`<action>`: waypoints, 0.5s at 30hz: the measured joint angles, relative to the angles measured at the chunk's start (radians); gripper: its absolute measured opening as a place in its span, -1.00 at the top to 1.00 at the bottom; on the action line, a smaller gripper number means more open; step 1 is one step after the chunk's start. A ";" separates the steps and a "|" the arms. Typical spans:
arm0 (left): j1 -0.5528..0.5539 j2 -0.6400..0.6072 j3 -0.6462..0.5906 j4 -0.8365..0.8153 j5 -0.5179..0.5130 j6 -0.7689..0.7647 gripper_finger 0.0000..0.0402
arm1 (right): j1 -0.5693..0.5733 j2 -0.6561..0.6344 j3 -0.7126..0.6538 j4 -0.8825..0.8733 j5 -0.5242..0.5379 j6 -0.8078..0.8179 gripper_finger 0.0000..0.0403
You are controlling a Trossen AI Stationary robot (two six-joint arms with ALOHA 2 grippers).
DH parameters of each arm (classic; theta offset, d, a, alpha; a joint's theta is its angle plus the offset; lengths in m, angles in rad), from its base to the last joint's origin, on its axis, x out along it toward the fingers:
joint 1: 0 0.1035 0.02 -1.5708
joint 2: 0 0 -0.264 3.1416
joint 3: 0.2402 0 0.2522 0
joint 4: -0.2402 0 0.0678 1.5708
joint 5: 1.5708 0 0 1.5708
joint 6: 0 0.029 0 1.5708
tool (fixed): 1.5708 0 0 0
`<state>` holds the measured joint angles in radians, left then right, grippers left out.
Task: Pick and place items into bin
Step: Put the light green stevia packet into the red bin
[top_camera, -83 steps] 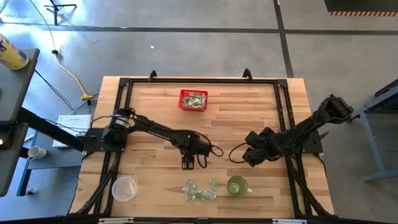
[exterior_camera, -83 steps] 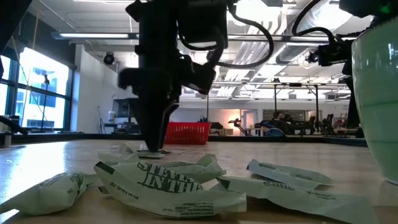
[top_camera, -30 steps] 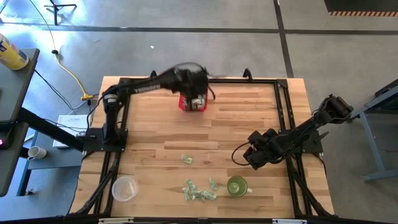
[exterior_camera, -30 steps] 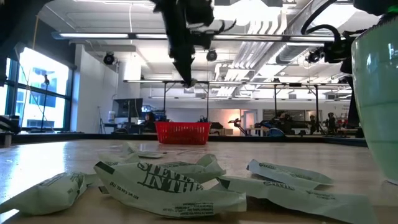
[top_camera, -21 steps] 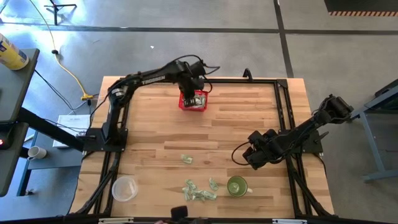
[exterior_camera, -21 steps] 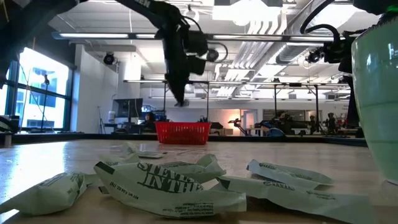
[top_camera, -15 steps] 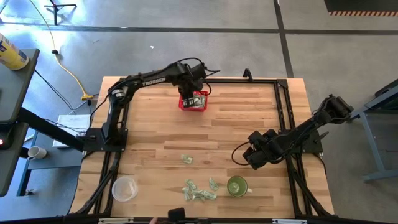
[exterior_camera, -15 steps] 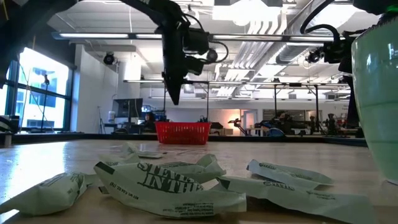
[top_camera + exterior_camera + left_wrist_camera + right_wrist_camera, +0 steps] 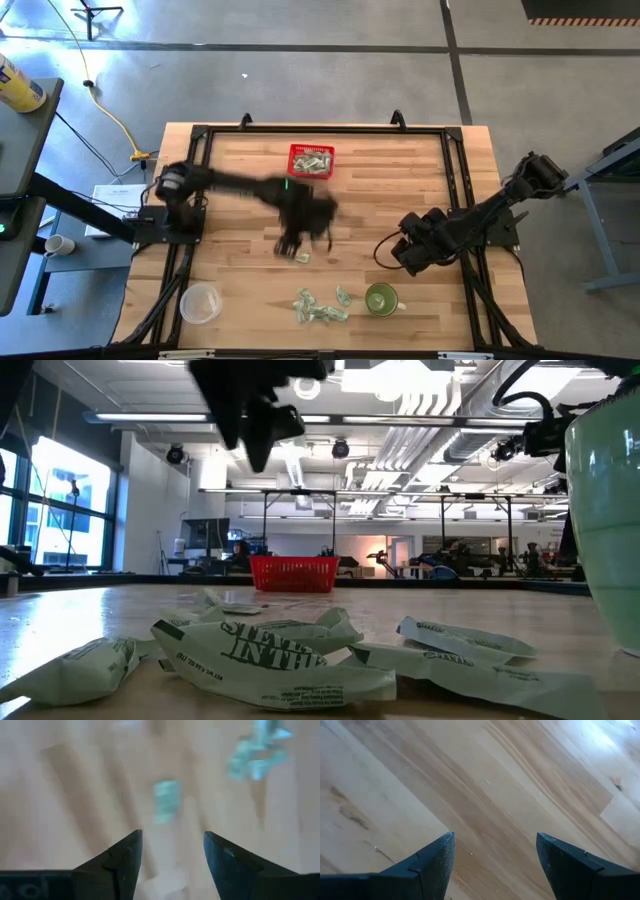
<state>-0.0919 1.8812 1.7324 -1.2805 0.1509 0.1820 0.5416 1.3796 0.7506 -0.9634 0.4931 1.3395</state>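
The red basket (image 9: 311, 160) stands at the table's far middle with several pale green-and-white pieces in it; the low view shows it far off (image 9: 293, 573). One loose piece (image 9: 301, 256) lies mid-table, and a cluster of pieces (image 9: 320, 306) lies near the front edge (image 9: 262, 650). My left gripper (image 9: 290, 243) hovers, blurred, just beside the loose piece. In its wrist view the left gripper (image 9: 172, 837) is open and holds nothing, with that piece (image 9: 166, 802) ahead of it. My right gripper (image 9: 401, 257) waits open over bare wood (image 9: 495, 837) at the right.
A green cup (image 9: 381, 298) stands right of the cluster and looms at the low view's right edge (image 9: 605, 510). A clear plastic cup (image 9: 200, 302) stands at the near left. A black frame (image 9: 455, 180) runs around the tabletop.
My left gripper has swung quickly from above the red basket toward the table's near edge and now hangs over the loose piece at mid-table. The pieces on the table and the basket have stayed where they were.
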 joint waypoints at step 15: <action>-0.221 0.003 -0.443 0.585 -0.210 -0.321 -0.24 | 0.077 0.000 0.000 0.000 -0.031 -0.013 -0.34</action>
<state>-0.3128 1.8839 1.2895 -0.6960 -0.0591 -0.1392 0.6182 1.3796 0.7506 -0.9631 0.4618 1.3270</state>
